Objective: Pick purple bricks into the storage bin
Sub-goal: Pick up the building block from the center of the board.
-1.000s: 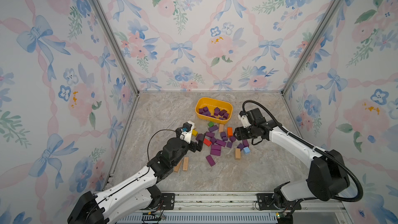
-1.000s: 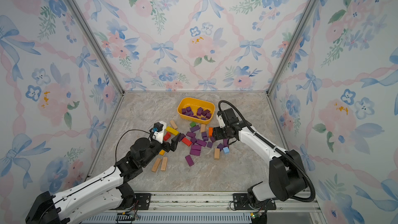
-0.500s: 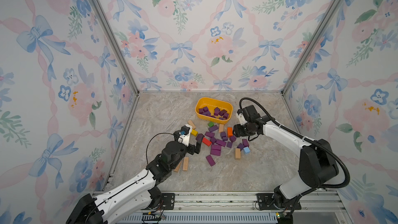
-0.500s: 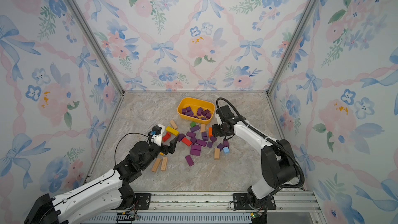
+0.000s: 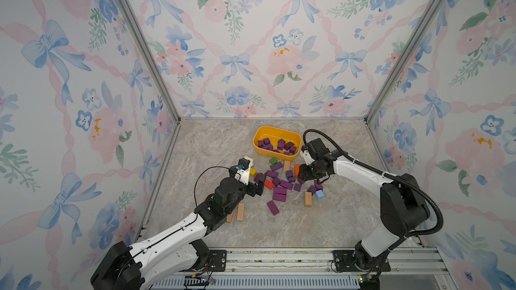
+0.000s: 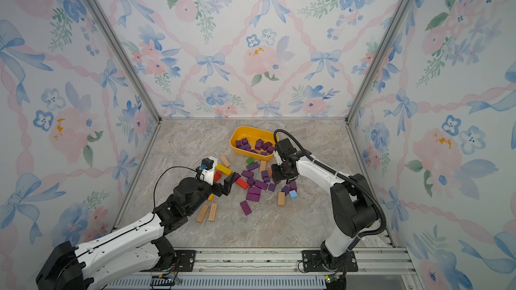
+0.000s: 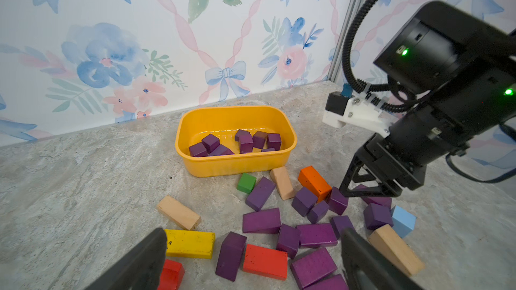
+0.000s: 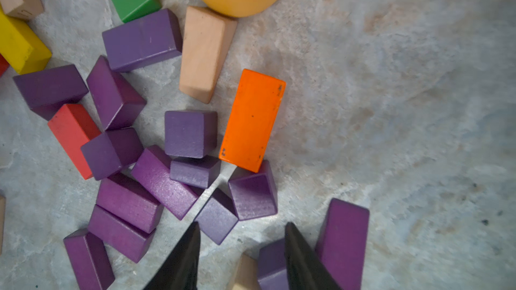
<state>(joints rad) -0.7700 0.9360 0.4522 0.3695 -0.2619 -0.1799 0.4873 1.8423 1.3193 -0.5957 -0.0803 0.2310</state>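
Short of the storage bin [image 7: 237,164], the wide-open, empty left gripper [image 7: 252,239] hovers high over loose purple bricks [image 7: 261,220]. Nearer the bin, the right gripper [image 8: 242,228] points down, jaws parted on nothing visible; a clean pick likely means centring on one purple cube [image 8: 252,198], clear of the touching orange block [image 8: 252,119]. Several bricks lie inside the bin.

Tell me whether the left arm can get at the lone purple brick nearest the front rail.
Probably yes: the purple brick lies alone on bare tabletop near the open left gripper, with nothing over it.
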